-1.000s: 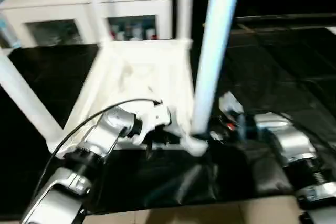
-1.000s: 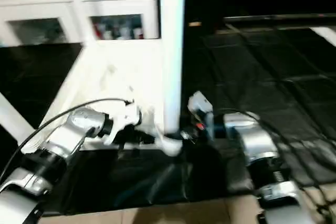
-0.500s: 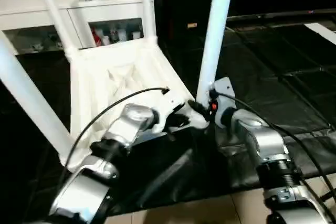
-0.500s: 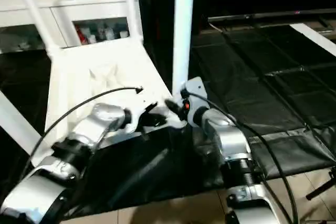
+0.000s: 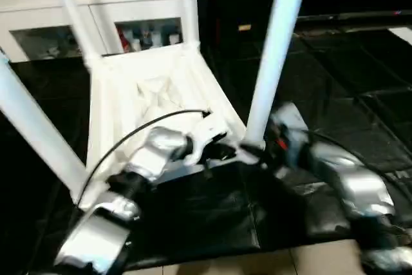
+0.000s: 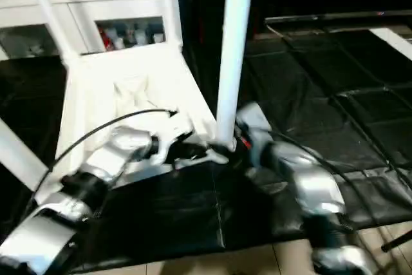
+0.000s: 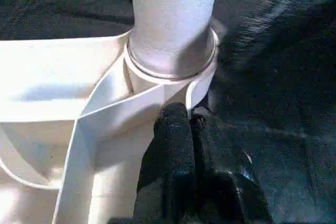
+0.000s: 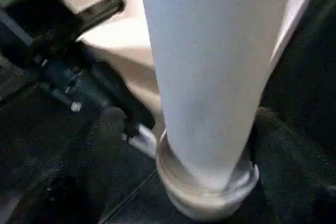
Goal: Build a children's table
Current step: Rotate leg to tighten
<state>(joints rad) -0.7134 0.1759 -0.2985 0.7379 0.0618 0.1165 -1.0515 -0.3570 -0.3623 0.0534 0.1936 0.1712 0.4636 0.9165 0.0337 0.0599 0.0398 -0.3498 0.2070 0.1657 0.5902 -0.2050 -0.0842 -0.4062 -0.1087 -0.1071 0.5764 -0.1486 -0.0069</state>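
Table: white plastic children's table top [image 5: 151, 88], upside down on the black floor mat [image 5: 206, 223], ribbed side up, long side running near to far.
Legs: four long white round tube legs, pointing up. Near right leg [image 5: 273, 56] seated in the round corner socket [image 7: 173, 72]. Near left leg [image 5: 32, 127] leaning out to the left. Two far legs [image 5: 71, 11] up by the white cabinet with glass doors [image 5: 138, 27].
Left gripper [image 7: 190, 121]: two black fingers pressed flat together, tips pinching the rim of the table top just beside the near right socket.
Right gripper [image 5: 273, 146]: close against the bottom of the near right leg, on its right side. Cannot tell how far apart the fingers are, but not holding the leg.
Key spot: near right leg straight up and down, between both grippers. Left gripper on its left, right gripper on its right. Right gripper nearer to the leg.
Step, a guess: all four legs look in. Probably checking or pushing down the last leg, then turning the table over.
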